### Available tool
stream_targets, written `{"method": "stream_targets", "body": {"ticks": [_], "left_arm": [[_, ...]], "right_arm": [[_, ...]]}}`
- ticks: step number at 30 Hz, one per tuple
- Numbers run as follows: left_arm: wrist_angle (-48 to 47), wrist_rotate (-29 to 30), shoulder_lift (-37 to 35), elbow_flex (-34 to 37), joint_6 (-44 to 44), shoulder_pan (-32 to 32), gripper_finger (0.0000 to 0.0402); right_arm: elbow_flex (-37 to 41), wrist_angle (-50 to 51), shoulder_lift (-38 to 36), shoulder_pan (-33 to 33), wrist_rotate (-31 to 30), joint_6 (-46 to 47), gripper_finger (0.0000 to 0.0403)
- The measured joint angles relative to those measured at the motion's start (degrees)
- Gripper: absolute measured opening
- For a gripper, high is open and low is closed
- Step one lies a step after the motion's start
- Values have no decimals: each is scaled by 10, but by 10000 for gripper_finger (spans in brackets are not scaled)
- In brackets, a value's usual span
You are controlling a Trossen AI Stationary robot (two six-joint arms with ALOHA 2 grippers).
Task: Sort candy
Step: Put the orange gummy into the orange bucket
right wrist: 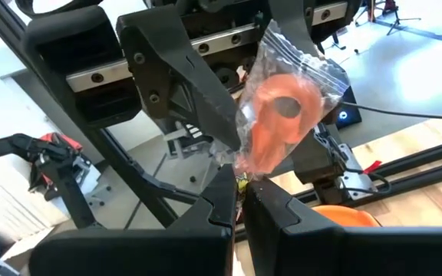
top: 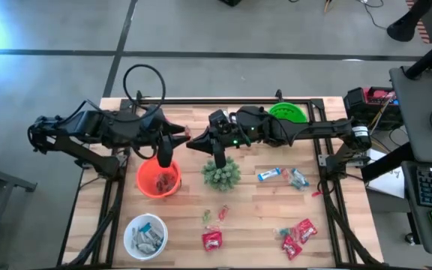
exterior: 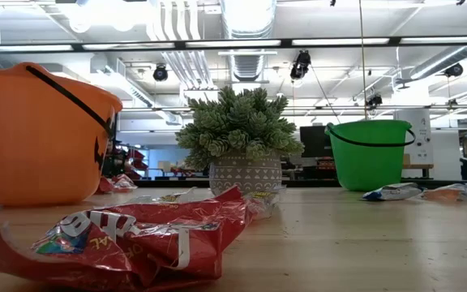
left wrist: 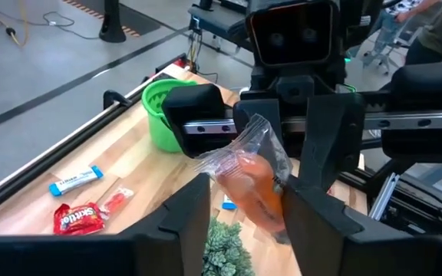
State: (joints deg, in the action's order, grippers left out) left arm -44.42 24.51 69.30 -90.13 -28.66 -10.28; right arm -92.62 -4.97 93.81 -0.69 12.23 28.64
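Orange candy packet (right wrist: 282, 115) pinched in the right gripper's jaws, the left's still closing around it.

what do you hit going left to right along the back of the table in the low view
orange bucket → potted spiky plant → green bucket → blue-and-white bar

Overhead and table-level views share the plant (top: 220, 172); wrists seemingly face each other.

Grey floor (top: 223, 30), ceiling strip lights (exterior: 343, 41)
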Motion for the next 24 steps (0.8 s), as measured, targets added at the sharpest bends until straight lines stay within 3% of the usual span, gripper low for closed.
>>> {"method": "stream_targets", "body": {"ticks": [9,17,24], "left_arm": [[10,-30,0,0,38,1,11],[6,-30,0,0,57,1,3],[-12,-30,-4,0,57,1,1]], "right_arm": [[0,0,-1,0,2,-1,9],[0,1,-1,0,0,-7,19],[0,1,-3,1,0,-17,88]]}}
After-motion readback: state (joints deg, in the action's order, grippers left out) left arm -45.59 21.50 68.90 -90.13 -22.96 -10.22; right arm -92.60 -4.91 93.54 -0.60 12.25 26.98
